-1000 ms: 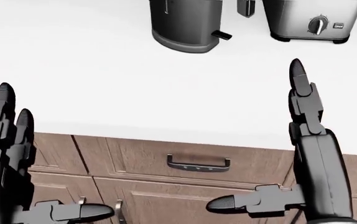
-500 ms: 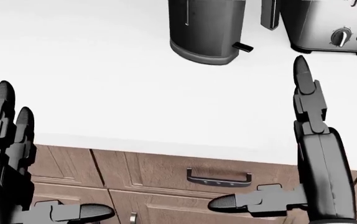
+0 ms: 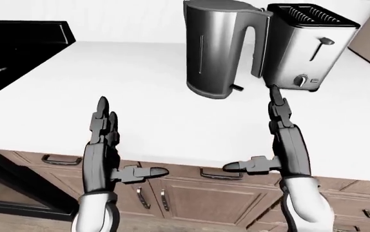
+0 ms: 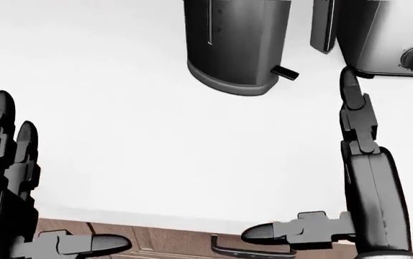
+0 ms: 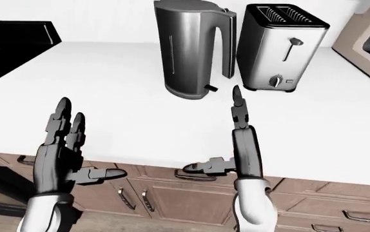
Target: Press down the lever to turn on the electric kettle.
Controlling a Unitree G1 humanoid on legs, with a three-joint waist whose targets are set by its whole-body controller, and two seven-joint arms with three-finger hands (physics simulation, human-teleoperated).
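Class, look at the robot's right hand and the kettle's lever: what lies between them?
Nothing: only bare white counter separates the right hand from the kettle lever, clearest in the head view.

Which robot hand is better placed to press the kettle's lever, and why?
Right. The right robot hand points up just beside the small black lever at the steel kettle's base; the left robot hand is farther away.

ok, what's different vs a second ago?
The camera moved: kettle and toaster slid lower and larger in the head view, cabinet drawers nearly gone. Right hand fingertips now near the lever. Left hand open; nothing gripped.
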